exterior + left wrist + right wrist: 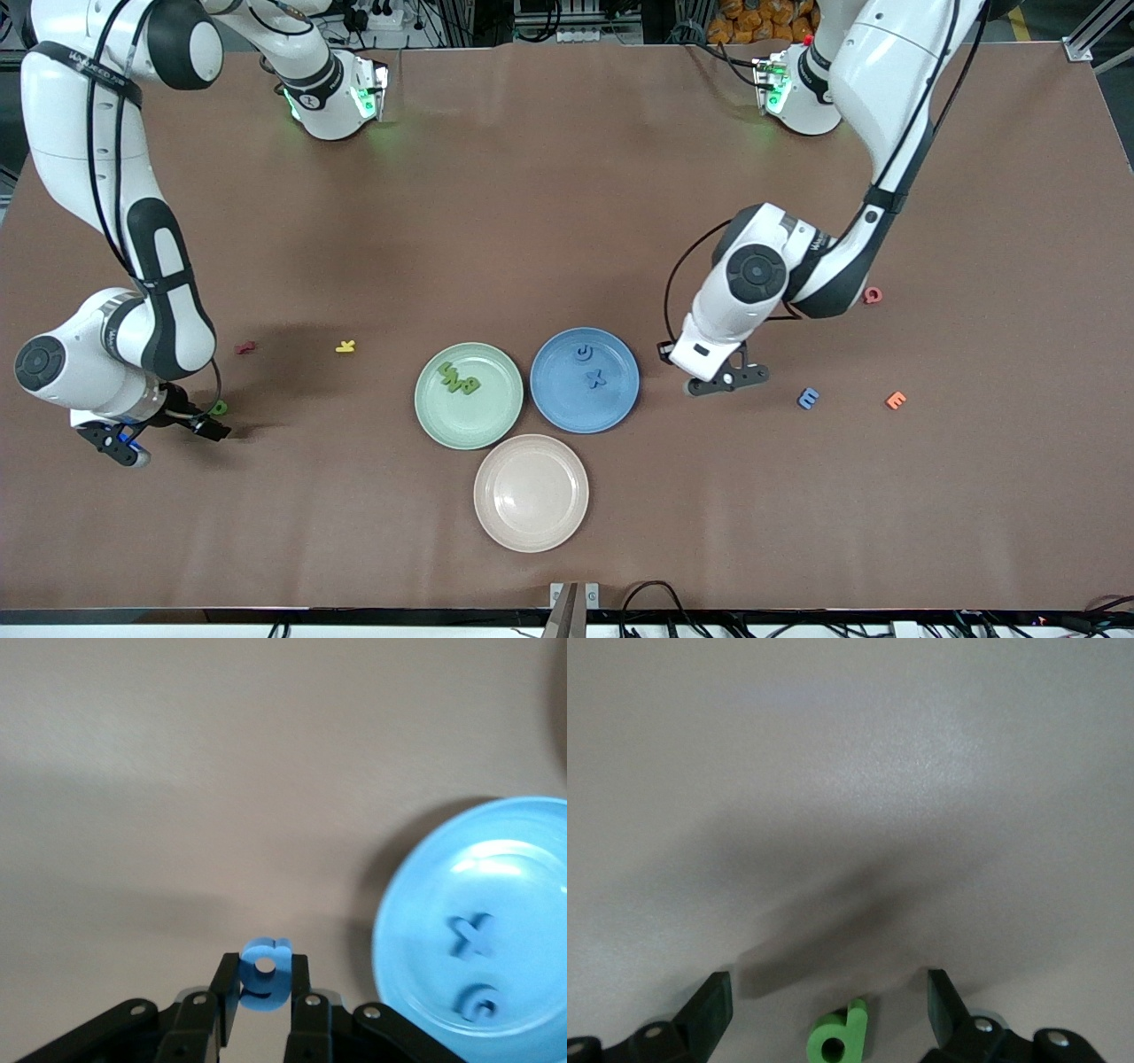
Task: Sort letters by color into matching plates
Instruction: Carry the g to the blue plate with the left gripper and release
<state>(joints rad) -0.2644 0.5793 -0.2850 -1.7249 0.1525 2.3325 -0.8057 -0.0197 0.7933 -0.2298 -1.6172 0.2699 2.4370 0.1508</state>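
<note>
Now the left gripper (263,992) is pinching a small blue letter (265,973) tight between its fingers, and it is hanging over bare table just beside the blue plate (620,390), toward the left arm's end. Nothing is standing between it and that plate's rim. Two blue letters (591,367) are lying in the blue plate. The green plate (434,416) is sitting right next to the blue one, with green letters (459,378) in it. The pink plate (532,532) is sitting nearer the front camera, tucked close under both, with nothing in it.

The right gripper (830,1010) is down low near the right arm's end of the table, with its fingers spread wide around a small green letter (838,1036), not touching it. There is lots of open table around it.

A dark red letter (245,347) and a yellow letter (345,346) are lying loose between that gripper and the green plate. Toward the left arm's end, another blue letter (808,398), an orange letter (896,400) and a red letter (873,295) are lying well apart on the table.
</note>
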